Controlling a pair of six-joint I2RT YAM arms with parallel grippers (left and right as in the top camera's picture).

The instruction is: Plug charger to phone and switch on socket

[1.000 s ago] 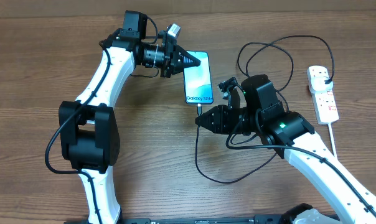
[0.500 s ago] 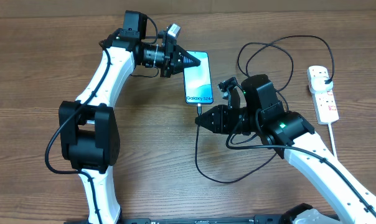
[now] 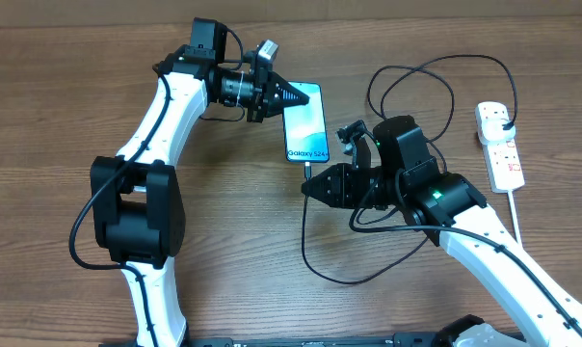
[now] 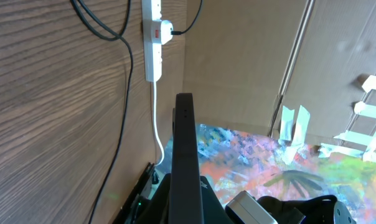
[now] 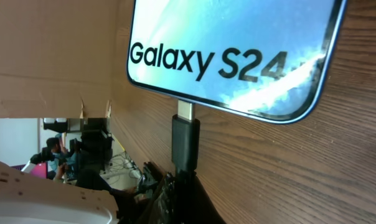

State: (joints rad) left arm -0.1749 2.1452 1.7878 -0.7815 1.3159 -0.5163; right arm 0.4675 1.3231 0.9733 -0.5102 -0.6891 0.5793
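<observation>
One phone, one socket, one charger pinched by right gripper; left gripper pressed together.

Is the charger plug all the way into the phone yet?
Not fully: the plug meets the phone at its edge, but a bare silver tip shows between them.

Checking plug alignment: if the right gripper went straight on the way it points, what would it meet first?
The phone, at its bottom edge. The right gripper is shut on the charger plug, whose metal tip sits right at that edge; whether it has entered the port is unclear.
</observation>
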